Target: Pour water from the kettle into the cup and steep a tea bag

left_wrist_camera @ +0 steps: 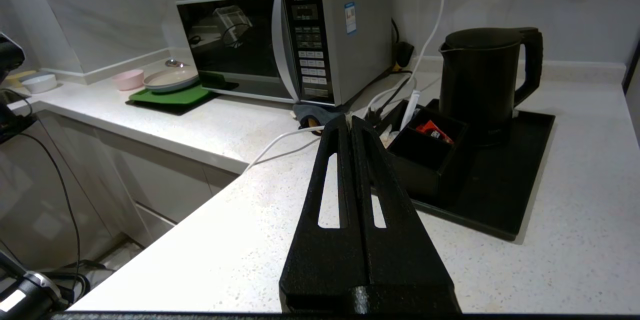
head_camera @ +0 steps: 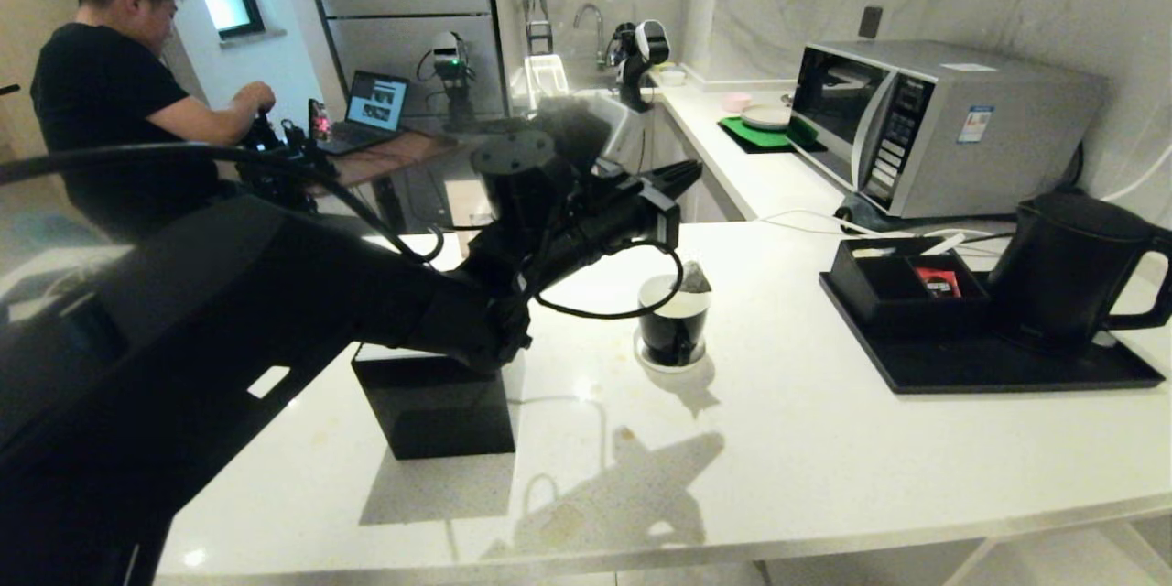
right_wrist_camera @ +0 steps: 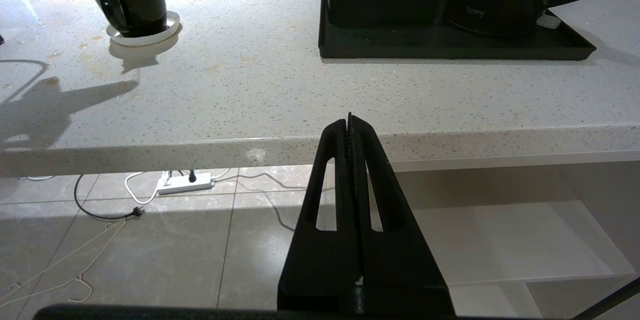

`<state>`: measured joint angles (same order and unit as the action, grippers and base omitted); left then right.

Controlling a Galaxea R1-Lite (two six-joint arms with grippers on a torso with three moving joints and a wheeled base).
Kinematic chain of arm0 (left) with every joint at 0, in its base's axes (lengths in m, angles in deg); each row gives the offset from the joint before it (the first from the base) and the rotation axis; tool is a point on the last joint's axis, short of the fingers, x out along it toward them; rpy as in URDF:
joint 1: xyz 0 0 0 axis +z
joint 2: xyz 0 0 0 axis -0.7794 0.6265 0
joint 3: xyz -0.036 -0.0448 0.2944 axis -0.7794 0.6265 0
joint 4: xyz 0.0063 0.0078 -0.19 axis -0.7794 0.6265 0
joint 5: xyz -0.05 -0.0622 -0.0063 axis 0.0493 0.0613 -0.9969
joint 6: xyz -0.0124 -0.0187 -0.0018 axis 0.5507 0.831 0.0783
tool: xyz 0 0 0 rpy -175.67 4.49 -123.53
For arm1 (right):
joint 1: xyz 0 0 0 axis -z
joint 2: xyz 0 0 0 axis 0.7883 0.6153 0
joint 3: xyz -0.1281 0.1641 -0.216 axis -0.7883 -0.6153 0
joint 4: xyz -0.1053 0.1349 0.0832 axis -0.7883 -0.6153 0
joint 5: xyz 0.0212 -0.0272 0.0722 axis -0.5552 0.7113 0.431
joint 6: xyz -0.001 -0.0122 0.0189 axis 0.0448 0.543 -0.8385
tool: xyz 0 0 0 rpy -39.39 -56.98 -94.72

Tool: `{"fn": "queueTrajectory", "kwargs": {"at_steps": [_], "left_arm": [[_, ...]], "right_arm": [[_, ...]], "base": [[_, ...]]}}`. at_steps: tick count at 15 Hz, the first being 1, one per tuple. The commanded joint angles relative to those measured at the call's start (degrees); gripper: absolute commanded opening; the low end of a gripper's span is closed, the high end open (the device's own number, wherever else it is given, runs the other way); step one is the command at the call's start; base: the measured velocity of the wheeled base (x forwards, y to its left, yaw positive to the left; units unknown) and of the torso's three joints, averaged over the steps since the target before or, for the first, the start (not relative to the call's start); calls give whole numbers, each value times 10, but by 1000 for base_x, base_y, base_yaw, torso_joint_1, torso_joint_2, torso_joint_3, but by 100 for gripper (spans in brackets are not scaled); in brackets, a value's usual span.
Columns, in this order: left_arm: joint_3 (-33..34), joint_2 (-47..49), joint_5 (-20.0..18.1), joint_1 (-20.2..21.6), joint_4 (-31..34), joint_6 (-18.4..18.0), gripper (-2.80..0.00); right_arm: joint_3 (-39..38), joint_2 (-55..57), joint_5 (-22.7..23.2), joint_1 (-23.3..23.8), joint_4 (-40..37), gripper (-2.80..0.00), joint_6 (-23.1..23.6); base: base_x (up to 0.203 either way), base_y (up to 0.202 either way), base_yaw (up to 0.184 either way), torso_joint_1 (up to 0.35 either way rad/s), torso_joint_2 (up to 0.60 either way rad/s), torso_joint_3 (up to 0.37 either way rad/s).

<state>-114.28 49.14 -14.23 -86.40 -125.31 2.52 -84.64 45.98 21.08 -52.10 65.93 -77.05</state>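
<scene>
White stone counter (head_camera: 778, 458), speckled, running along the far wall and out toward the near edge.

Cup (head_camera: 674, 322): glossy black outside, white inside, standing on a small white saucer (head_camera: 648, 359) near the middle of the counter. Tea bag (head_camera: 694, 278): small grey-green pouch, showing at the far right of the cup's rim; it hangs by its string from the left gripper.

Kettle (head_camera: 1067, 267): matte black, lid on, handle to the right, upright on the right end of a flat black tray (head_camera: 989, 366) at the right of the counter. Black compartment box (head_camera: 902, 286) on the same tray, just left of the kettle, with a red sachet (head_camera: 936, 282) in its right compartment.

Left gripper (head_camera: 682, 176): raised above the counter, over and slightly left of the cup, fingers pressed together on the tea bag's string, tips pointing right toward the tray.

Right gripper (right_wrist_camera: 350, 122): low, in front of the counter's near edge, fingers pressed together and empty, well apart from cup and kettle.

Black block (head_camera: 432, 405) on the near left of the counter. Silver microwave (head_camera: 925, 124) against the far wall, behind the tray. Person in a black shirt (head_camera: 110, 92) seated far left at a table with a laptop (head_camera: 374, 105).
</scene>
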Motion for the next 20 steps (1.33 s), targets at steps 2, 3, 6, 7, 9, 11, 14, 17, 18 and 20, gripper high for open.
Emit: {"fn": "queueTrajectory", "kwargs": {"at_steps": [2,3,6,7,9,11,14,17,18,20], "left_arm": [[3,1,-1,0,-4,0,-280],[3,3,-1,0,-5,0,-280],[6,6,-1,0,-6,0,-280],[6,8,-1,0,-6,-1,-280],[7,12,0,0,-9,-1,-280],[7,13,0,0,-8,-1,-280],[16,13,1,0,-10,-2,-280],[33,11,1,0,-14,-3,-280],[35,10,1,0,-14,-3,-280],[35,10,1,0,-14,-2,-280]], "right_arm": [[0,1,0,0,0,-280,0],[0,1,0,0,0,-280,0],[0,1,0,0,0,-280,0],[0,1,0,0,0,-280,0],[0,1,0,0,0,-280,0],[0,1,0,0,-1,-280,0],[0,1,0,0,0,-280,0],[0,1,0,0,-1,-280,0],[0,1,0,0,0,-280,0],[0,1,0,0,0,-280,0]], "base": [[0,0,0,0,0,0],[0,0,0,0,0,0],[0,0,0,0,0,0],[0,0,0,0,0,0],[0,0,0,0,0,0],[0,0,0,0,0,0],[0,0,0,0,0,0],[0,0,0,0,0,0],[0,0,0,0,0,0],[0,0,0,0,0,0]]}}
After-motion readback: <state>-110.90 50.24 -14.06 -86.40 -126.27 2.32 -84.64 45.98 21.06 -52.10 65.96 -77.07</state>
